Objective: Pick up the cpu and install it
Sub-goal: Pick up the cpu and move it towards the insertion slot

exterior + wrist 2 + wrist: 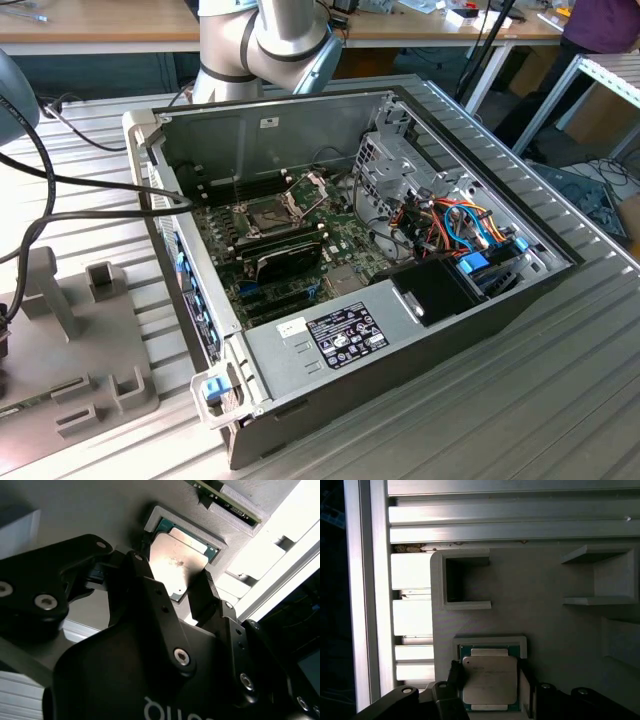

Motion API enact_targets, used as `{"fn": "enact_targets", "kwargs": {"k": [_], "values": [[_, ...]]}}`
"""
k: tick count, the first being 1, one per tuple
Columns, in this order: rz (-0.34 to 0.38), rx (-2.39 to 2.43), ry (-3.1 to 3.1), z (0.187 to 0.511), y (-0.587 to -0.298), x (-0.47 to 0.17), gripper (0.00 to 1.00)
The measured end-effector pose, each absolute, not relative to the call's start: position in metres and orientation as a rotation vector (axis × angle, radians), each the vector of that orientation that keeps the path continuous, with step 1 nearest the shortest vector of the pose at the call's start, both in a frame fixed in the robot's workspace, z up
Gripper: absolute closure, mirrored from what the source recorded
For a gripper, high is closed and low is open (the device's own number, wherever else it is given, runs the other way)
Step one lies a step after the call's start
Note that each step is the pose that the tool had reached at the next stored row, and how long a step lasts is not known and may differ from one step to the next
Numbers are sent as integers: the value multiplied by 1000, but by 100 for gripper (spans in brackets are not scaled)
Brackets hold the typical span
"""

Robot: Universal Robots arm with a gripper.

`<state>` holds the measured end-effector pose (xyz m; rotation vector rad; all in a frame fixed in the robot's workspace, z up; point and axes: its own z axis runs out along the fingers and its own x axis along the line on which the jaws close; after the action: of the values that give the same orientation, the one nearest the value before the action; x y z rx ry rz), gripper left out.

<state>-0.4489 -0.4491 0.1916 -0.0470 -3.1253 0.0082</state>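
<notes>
The cpu (488, 680) is a small square chip with a silvery metal top and a green rim. It lies flat in a shallow square recess of a grey holder block (540, 620), and it also appears in the second wrist view (180, 560). My gripper (490, 669) stands right over it, with one black finger (142, 567) against one edge and the other finger (204, 592) against the opposite edge. The jaws are closed onto the chip, which still rests in its recess. In the exterior view, the dark socket (268, 212) on the green motherboard (225, 250) has its metal frame (310, 186) hinged up.
An open computer case (330, 340) sits on a ribbed metal table (560, 400). Inside are a black oblong module (288, 256), a drive cage (385, 165) and coloured cables (465, 225). The grey holder block (75, 340) lies at the exterior view's left under thick black cables (60, 185). Raised pockets (465, 580) stand near the chip.
</notes>
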Motion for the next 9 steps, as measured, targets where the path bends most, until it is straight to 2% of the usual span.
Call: {"fn": "enact_targets", "kwargs": {"k": [9], "values": [[8,-47,-3125,191,-449,-449,45]]}}
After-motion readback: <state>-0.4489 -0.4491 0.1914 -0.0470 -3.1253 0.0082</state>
